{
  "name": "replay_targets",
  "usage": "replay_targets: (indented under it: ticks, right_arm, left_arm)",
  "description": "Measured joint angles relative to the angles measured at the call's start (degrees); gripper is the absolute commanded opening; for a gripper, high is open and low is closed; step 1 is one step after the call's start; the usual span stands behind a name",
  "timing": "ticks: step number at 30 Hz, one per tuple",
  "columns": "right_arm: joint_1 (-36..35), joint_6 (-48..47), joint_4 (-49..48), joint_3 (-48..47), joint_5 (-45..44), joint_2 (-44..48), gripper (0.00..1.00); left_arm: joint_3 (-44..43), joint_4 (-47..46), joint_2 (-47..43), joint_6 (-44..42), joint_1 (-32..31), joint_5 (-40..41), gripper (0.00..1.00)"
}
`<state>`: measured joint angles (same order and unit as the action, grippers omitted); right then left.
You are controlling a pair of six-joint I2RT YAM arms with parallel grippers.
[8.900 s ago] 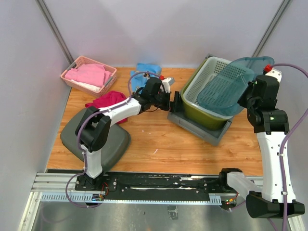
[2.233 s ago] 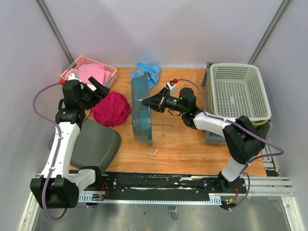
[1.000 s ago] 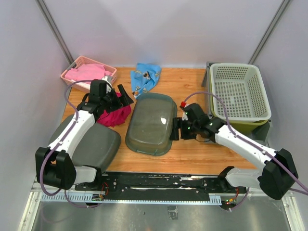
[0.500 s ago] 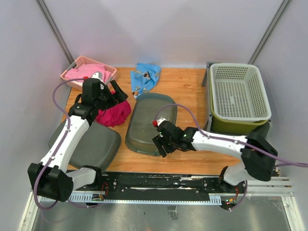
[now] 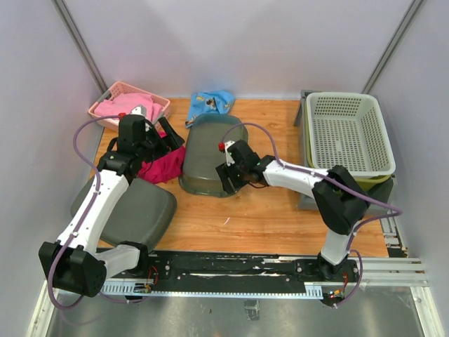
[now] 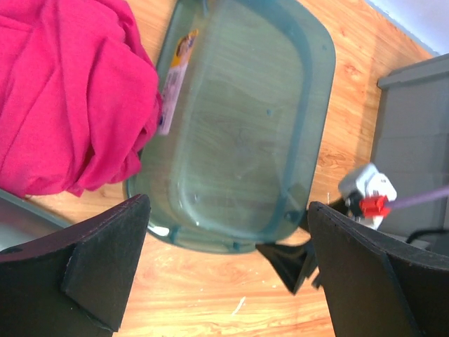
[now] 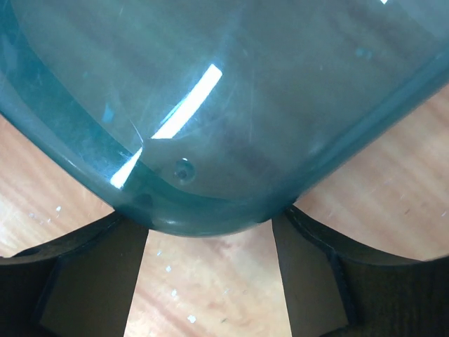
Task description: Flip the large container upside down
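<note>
I see the outer bin (image 6: 414, 126) at three o'clock light grey, the large container translucent teal, one cloth (image 5: 163, 168) magenta, another cloth (image 5: 210, 102) blue with small prints.

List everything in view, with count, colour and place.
outer bin: 1, light grey, right edge, bottom of stack
olive-green bin: 1, nested in it
mesh basket: 1, white, top of stack
large container: 1, translucent teal-grey, centre
pink basket: 1, far left corner, holds pink cloth
magenta cloth: 1, left of large container
blue cloth: 1, behind large container
dark grey lid: 1, near left
left arm: jaws open, above magenta cloth
right arm: jaws open, at large container's near end
</note>
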<state>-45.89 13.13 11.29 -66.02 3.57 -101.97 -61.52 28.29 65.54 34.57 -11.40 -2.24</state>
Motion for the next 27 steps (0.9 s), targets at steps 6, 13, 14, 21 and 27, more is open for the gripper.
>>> replay_targets:
  ticks: [6,13,14,21,27]
  right_arm:
    - [4.44,-4.15,0.74,-4.98,4.57,-3.19,0.74]
    - [12.68,-3.02,-0.24,-3.96,13.03,5.46,0.74]
    - [15.17,-1.44,-1.38,-3.91,14.03,6.54,0.74]
    - [21.29,9.68,-2.49,-9.92,13.53,-0.68,0.73]
    - [21.07,19.1,-4.48,-13.38,18.14,-10.1,0.72]
  left_arm:
    - [0.0,0.2,-0.15,0.17,0.0,0.17,0.99]
    - [0.0,1.01,-0.15,0.17,0.0,1.62,0.99]
    - [0.0,1.05,-0.15,0.17,0.0,1.79,0.99]
    - [-1.33,1.6,-0.13,0.2,0.0,2.56,0.99]
    - [-1.6,1.79,-0.15,0.26,0.0,2.6,0.99]
